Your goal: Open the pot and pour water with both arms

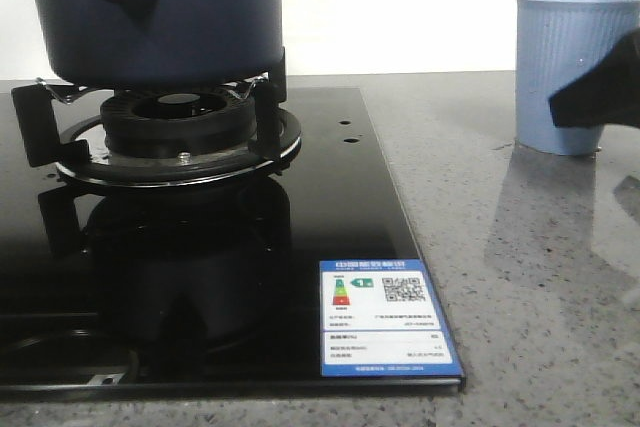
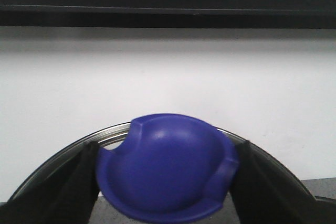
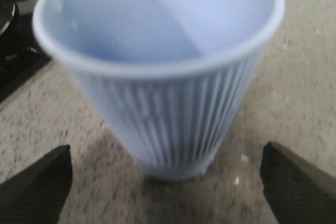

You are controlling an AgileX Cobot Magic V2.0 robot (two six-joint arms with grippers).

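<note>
A dark blue pot [image 1: 155, 12] sits on the stove burner [image 1: 175, 122] while the left gripper [image 2: 165, 182] pinches a blue lid knob [image 2: 165, 171] between its fingers, and the right gripper [image 3: 165, 182], fingers spread wide, frames the ribbed cup [image 3: 163, 72] standing between them on the counter, seemingly ready to close and lift it.

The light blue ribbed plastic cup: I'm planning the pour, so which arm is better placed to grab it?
Right. Its fingers stand open on either side of the light blue ribbed plastic cup, upright on the grey speckled counter. The left gripper is shut on a blue domed lid knob.
</note>
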